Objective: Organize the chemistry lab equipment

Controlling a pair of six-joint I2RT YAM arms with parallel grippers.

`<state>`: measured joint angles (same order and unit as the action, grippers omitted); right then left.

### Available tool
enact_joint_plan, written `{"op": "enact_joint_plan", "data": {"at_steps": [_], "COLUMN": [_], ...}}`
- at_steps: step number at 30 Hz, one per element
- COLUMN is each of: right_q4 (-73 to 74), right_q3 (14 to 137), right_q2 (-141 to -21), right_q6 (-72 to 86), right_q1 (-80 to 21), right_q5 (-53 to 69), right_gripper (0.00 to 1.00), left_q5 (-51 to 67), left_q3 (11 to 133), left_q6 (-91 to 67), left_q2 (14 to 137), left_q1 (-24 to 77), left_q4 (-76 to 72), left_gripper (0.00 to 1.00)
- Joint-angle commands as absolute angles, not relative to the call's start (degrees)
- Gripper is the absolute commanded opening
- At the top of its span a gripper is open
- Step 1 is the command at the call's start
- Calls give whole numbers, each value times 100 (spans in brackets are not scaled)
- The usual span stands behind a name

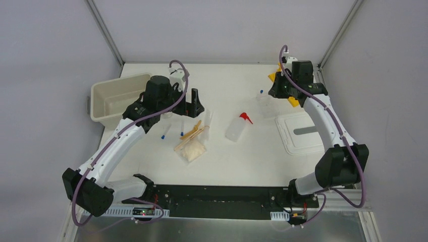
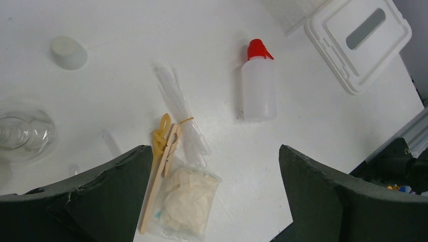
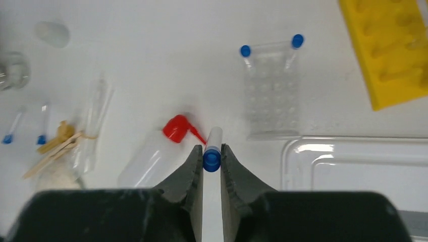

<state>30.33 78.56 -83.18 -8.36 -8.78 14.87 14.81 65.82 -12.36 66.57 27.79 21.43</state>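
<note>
Bright even overhead light; soft faint shadows; right wrist view slightly blurred; whites washed.

White tabletop (image 1: 227, 80), matte and flat. At rear left, a cream bin (image 1: 113, 98), standing upright. On the right, a white lid (image 1: 300, 132), lying flat. Near the middle, a squeeze bottle (image 1: 237, 127) on its side, red nozzle toward the rear. Left of it, wooden sticks (image 1: 191, 133) partly over a beige packet (image 1: 193, 150), two blue-capped tubes (image 1: 165, 132) just beside. Near those tubes, a clear beaker (image 2: 22, 133). At rear right, a yellow rack (image 3: 393, 45), close to a clear holed tray (image 3: 271, 96).
</note>
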Motion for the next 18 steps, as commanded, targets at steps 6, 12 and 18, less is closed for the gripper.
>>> {"op": "enact_joint_plan", "data": {"at_steps": [6,12,18], "right_q4": [1213,956,884], "right_q3": [7602,7685,7740], "right_q2": [-9215,-9690,-9963], "right_q6": [-1239,-1281,-1356], "right_q1": [-916,-916,-925], "right_q5": [-152,-207,-161], "right_gripper": [0,0,0], "left_q5": [1570,1573,1582], "left_q3": [6514,6513,6521], "left_q6": [-1568,-1548,-1529], "left_q2": [6597,6596,6638], "left_q1": [2414,2348,2303], "left_q4": [2136,2124,2103], "left_gripper": [99,99,99]}}
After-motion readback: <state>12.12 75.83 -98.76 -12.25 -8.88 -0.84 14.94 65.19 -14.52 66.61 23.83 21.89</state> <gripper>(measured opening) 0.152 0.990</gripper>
